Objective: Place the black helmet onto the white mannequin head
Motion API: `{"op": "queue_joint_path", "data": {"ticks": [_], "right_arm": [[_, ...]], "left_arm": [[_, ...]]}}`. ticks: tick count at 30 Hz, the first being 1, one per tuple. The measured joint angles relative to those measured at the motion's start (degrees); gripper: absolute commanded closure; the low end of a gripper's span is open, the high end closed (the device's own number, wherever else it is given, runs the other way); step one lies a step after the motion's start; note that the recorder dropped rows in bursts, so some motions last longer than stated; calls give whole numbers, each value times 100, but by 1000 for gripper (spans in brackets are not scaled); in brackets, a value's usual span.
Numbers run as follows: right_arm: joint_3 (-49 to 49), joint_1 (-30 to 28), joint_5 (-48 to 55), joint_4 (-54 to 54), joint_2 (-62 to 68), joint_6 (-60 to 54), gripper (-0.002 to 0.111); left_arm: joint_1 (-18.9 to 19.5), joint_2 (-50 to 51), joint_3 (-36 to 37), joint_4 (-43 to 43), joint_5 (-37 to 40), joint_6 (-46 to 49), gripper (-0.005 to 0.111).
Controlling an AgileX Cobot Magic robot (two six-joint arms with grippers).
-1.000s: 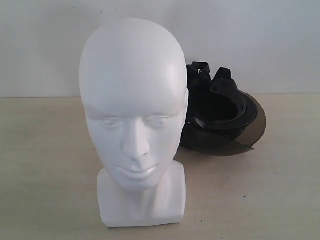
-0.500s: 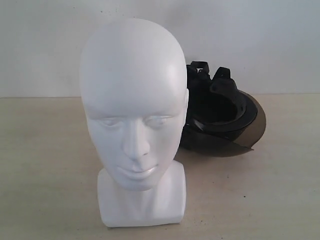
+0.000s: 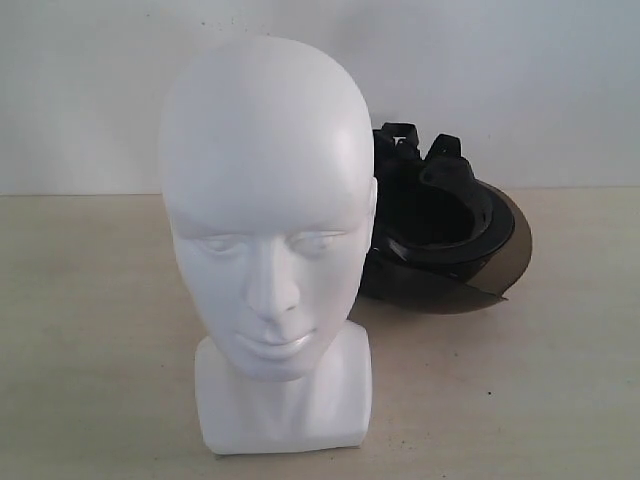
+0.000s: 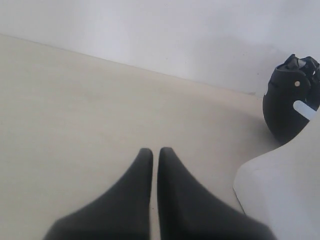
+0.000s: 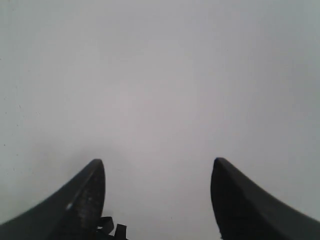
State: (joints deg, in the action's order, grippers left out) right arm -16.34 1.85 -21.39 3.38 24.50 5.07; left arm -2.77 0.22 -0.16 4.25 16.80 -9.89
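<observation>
Exterior view: helmet (image 3: pixel 440 215) behind head (image 3: pixel 265 200) | left fingers (image 4: pixel 142 167) clenched | right fingers (image 5: pixel 90 192) released

A pale beige tabletop (image 3: pixel 90 330) fills the lower half of the exterior view, matte and faintly grained, with a few tiny dark specks toward the lower middle. A plain white wall (image 3: pixel 520 80) covers the upper half, meeting the tabletop along a straight horizontal line.
</observation>
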Motion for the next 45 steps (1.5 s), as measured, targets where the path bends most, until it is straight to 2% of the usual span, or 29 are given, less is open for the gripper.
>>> {"op": "queue_joint_path", "data": {"ticks": [1, 2, 3, 4, 11, 19, 22, 29, 35, 39, 41, 43, 45], "right_arm": [[0, 0, -31, 25, 0, 58, 54], [0, 0, -43, 59, 0, 121, 73], [0, 0, -22, 103, 0, 158, 86], [0, 0, 22, 120, 0, 158, 108], [-154, 0, 576, 7, 133, 161, 108], [-1914, 0, 2383, -338, 1952, -242, 108], [-2709, 233, 3065, -338, 2740, -960, 108], [-4446, 1371, 4736, -338, 4642, -2266, 108], [-5652, 1579, 5757, 196, 5962, -1892, 108], [-5962, 1588, 5963, 277, 6537, -1284, 107], [-6002, 1588, 6013, 277, 6745, -1013, 100], [-6005, 1588, 6090, 277, 6890, -839, 88], [-6015, 1588, 6158, 277, 7018, -741, 71]], "left_arm": [[0, 0, 0, 0, 0, 0, 102], [0, 0, 0, 0, 0, 0, 102], [0, 0, 0, 0, 0, 0, 102], [0, 0, 0, 0, 0, 0, 102], [0, 0, 0, 0, 0, 0, 102], [0, 0, 0, 0, 0, 0, 102], [0, 0, 0, 0, 0, 0, 102], [0, 0, 0, 0, 0, 0, 102], [0, 0, 0, 0, 0, 0, 102], [0, 0, 0, 0, 0, 0, 102], [0, 0, 0, 0, 0, 0, 102], [0, 0, 0, 0, 0, 0, 102], [0, 0, 0, 0, 0, 0, 102]]}}
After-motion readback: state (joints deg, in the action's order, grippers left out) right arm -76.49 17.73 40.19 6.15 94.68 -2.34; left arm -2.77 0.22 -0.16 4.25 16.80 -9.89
